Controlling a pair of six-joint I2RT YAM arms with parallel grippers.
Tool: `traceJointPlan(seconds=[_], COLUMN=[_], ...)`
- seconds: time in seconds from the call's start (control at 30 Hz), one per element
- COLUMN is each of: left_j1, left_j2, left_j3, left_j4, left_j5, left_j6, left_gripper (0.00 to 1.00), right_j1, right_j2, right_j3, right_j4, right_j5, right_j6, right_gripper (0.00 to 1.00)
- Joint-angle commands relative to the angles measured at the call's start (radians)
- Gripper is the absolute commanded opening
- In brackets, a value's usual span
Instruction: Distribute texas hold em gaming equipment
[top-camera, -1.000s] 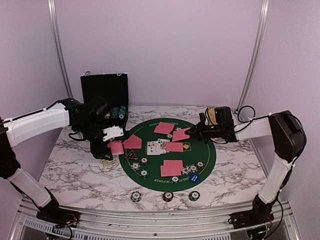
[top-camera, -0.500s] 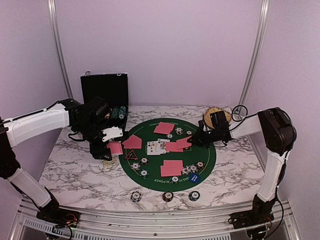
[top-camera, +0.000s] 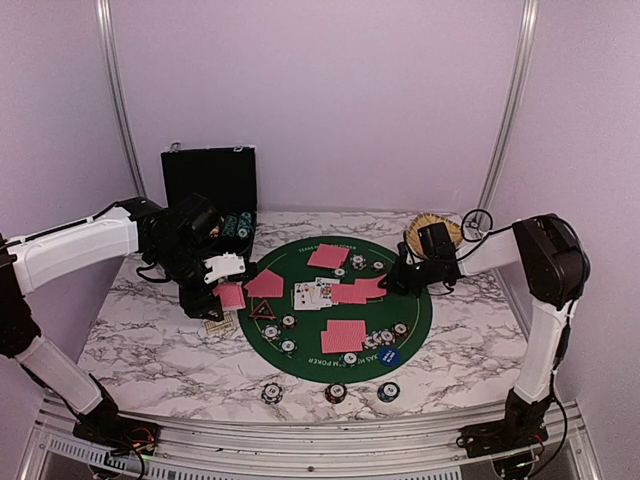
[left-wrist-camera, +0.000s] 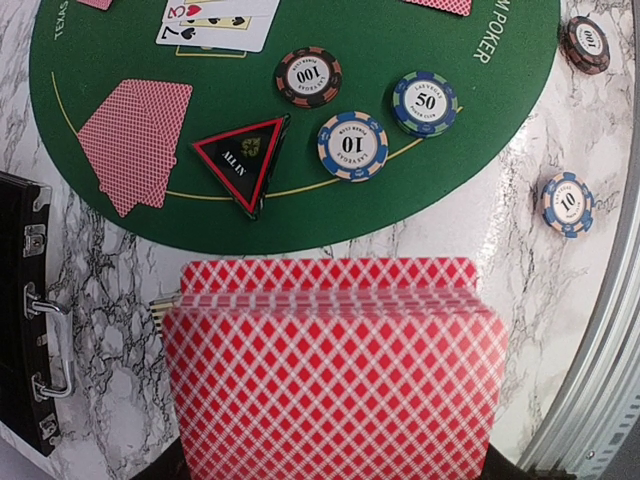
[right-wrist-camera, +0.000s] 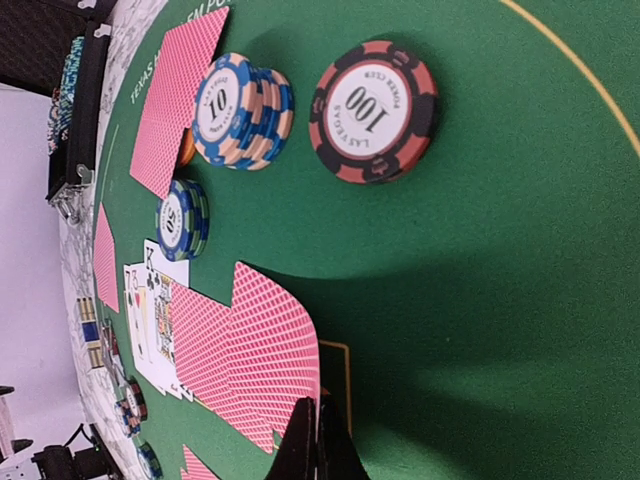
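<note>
Mat (top-camera: 295, 258): red-backed hands lie at 12, 9 and 6 o'clock, face-up cards (top-camera: 312, 294) at centre. Left claw (top-camera: 230, 290) is clamped on the deck (left-wrist-camera: 335, 380), off the mat at 9. Right claw (right-wrist-camera: 318, 445) is pinched on the 3 o'clock card (right-wrist-camera: 250, 350), low over the felt. Chips (right-wrist-camera: 240, 110) sit by most seats; three stray chips (top-camera: 335, 393) lie past 6. Judged mostly dealt, with deck and strays left.

Deck of red diamond-backed playing cards (left-wrist-camera: 335, 370): stacked, held off the marble beside the round green felt mat (left-wrist-camera: 420, 30). Red-black triangular "ALL IN" marker (left-wrist-camera: 243, 160): flat on the felt, beside blue-white 10 chip (left-wrist-camera: 352, 146), blue 50 chip (left-wrist-camera: 424, 103) and black-red 100 chip (left-wrist-camera: 308, 77). Single red-backed card (right-wrist-camera: 275, 350): flat, overlapping another, next to face-up cards (right-wrist-camera: 148, 300)
</note>
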Motion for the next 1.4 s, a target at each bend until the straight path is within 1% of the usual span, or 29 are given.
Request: traceJointPlan(seconds=[0.0, 0.2, 0.57, 0.9, 1.1, 1.27, 1.37], left_j1=[0.010, 0.015, 0.016, 0.020, 0.021, 0.022, 0.021], left_j2=[-0.020, -0.019, -0.015, -0.016, -0.018, -0.021, -0.021], left_j3=[-0.011, -0.012, -0.011, -0.008, -0.014, -0.013, -0.017], left_j4=[0.008, 0.013, 0.011, 0.011, 0.013, 0.011, 0.011], left_j5=[-0.008, -0.009, -0.012, -0.013, -0.007, -0.001, -0.001], left_j6=[-0.009, -0.017, -0.019, -0.017, -0.014, -0.015, -0.015], left_gripper=[0.00, 0.00, 0.00, 0.00, 0.00, 0.00, 0.00], right_j1=[0.007, 0.032, 0.061, 0.105, 0.133, 0.134, 0.135], right_j2=[0.017, 0.030, 0.034, 0.050, 0.061, 0.054, 0.051], right_j3=[0.035, 0.071, 0.088, 0.151, 0.195, 0.199, 0.201], right_j4=[-0.075, -0.137, -0.167, -0.250, -0.315, -0.334, -0.342], right_j5=[0.081, 0.148, 0.213, 0.321, 0.405, 0.430, 0.435], right_j6=[-0.060, -0.103, -0.137, -0.189, -0.229, -0.242, -0.249], right_gripper=[0.00, 0.01, 0.01, 0.02, 0.08, 0.10, 0.14])
